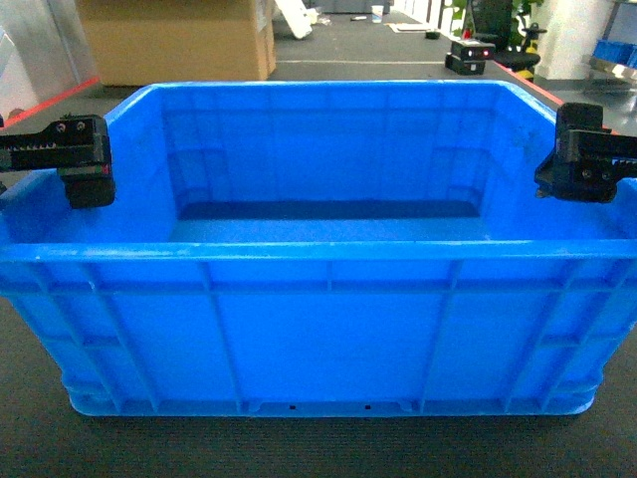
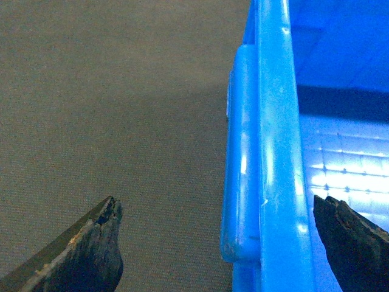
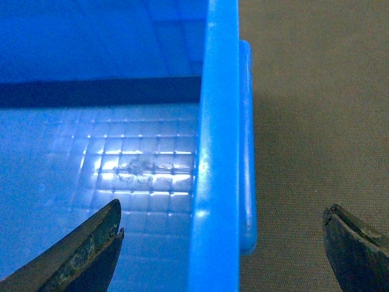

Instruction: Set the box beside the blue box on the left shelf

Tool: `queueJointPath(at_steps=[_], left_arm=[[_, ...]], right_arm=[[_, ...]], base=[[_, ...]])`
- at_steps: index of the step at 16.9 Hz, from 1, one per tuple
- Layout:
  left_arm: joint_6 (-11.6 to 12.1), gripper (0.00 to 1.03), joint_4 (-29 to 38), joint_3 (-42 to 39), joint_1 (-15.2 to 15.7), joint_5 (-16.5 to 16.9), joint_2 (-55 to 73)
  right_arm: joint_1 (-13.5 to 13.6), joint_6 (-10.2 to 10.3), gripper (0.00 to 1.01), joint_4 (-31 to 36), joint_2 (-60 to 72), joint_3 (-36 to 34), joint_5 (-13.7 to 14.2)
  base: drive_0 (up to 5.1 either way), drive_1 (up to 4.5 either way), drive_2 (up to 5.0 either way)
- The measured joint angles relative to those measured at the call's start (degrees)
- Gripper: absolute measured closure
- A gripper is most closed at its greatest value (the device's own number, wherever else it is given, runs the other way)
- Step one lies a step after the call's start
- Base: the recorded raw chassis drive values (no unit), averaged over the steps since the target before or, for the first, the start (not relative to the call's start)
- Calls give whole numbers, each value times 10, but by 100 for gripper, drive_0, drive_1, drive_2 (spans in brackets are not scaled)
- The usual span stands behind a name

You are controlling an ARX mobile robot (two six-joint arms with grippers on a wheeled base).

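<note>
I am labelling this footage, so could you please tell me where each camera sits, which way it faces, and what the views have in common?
Head: on the robot, looking forward and down at the blue crate on the carpet; the left claw and right claw show at its side rims.
Left wrist: above the crate's left rim, looking down; its two fingertips straddle the rim, apart.
Right wrist: above the right rim, looking down; its fingertips straddle that rim, apart.
Shared: all three show the crate's gridded floor and the carpet.

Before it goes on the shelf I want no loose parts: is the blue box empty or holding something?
Empty. The head view shows the box with a bare floor, and both wrist views show only its gridded bottom.
</note>
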Motion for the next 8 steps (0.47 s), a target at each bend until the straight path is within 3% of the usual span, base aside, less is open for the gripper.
queueJointPath(at_steps=[2, 3, 8], left_arm=[[6, 5, -2, 4, 0, -2, 0], [10, 5, -2, 5, 0, -5, 2], [28, 51, -2, 8, 0, 0, 3]], right_arm=[[2, -2, 3, 0, 7, 0, 4], [3, -2, 9, 2, 7, 0, 4], [3, -4, 56, 3, 9, 2, 3]], base=[[0, 0, 0], [0, 0, 0], [0, 0, 0]])
